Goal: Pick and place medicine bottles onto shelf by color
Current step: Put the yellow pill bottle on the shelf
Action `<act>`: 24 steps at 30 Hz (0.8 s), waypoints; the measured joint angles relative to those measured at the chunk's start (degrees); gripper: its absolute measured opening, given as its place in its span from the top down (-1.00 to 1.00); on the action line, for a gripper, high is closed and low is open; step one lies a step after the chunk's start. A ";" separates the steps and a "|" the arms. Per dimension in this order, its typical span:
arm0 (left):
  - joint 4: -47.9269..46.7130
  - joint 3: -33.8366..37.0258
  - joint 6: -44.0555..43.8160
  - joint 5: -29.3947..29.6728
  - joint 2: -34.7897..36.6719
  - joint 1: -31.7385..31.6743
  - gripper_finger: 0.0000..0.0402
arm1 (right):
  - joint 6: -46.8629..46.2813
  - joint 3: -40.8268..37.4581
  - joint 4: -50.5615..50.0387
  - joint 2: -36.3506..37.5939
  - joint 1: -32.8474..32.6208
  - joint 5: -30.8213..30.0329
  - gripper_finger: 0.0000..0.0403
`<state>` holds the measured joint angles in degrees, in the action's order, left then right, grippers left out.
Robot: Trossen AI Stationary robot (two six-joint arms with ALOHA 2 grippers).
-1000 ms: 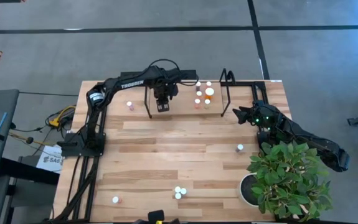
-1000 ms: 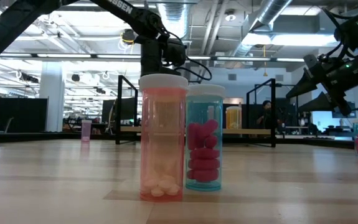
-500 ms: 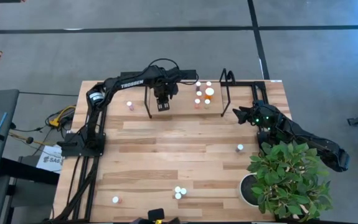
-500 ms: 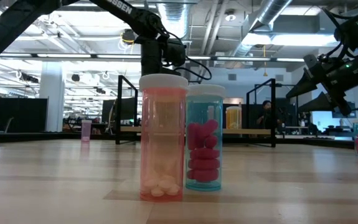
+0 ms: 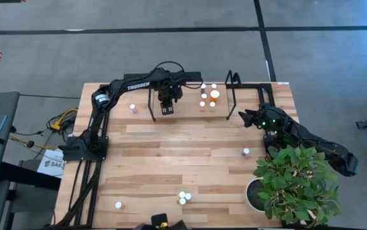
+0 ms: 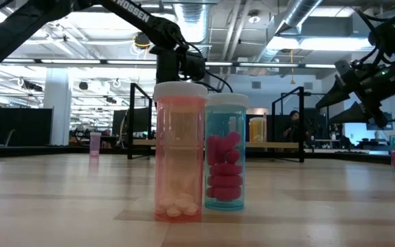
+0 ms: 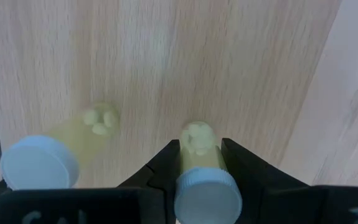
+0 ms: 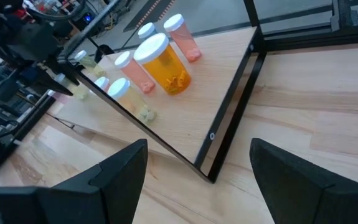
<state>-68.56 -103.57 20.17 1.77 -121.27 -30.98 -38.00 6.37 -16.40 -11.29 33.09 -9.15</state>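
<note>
The shelf [image 5: 247,99], a light board in a black tube frame, stands at the table's far side. Several medicine bottles [image 5: 209,96] stand on it, among them a larger orange one [image 8: 164,67]. My left gripper [image 5: 166,108] points down over the shelf's left part, shut on a yellowish white-capped bottle [image 7: 198,149]. A second yellowish bottle [image 7: 48,158] stands on the board right beside it. My right gripper [image 8: 197,174] waits open by the shelf's right end [image 5: 252,119], nothing between its fingers. My left gripper pinches the yellowish bottle's body just under its white cap [image 7: 198,163] between its two fingers [image 7: 166,163]. The fingers come from above, pointing down. The bottle is upright below them, over the shelf board [image 7: 241,62]; whether its bottom touches the board I cannot tell.
Loose bottles stand on the tabletop: a pink one [image 5: 133,108] left of the shelf, one at the right [image 5: 246,152], a cluster near the front edge [image 5: 183,197] and one at the front left [image 5: 118,206]. A potted plant [image 5: 295,185] fills the near right corner.
</note>
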 joint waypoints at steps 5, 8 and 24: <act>0.33 0.02 0.14 -0.23 -0.02 -0.62 0.59 | 0.00 0.00 0.14 -0.04 -0.01 0.00 -0.52; 1.08 0.04 0.14 -0.16 -0.04 -1.20 0.59 | 0.00 0.00 0.11 -0.04 -0.01 0.01 -0.52; 2.13 0.42 -2.94 -1.30 -0.74 -2.51 0.34 | 0.00 0.00 0.11 -0.04 -0.01 0.04 -0.52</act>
<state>-66.43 -103.15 17.23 0.47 -122.02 -33.50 -38.00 6.37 -16.29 -11.33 33.08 -9.10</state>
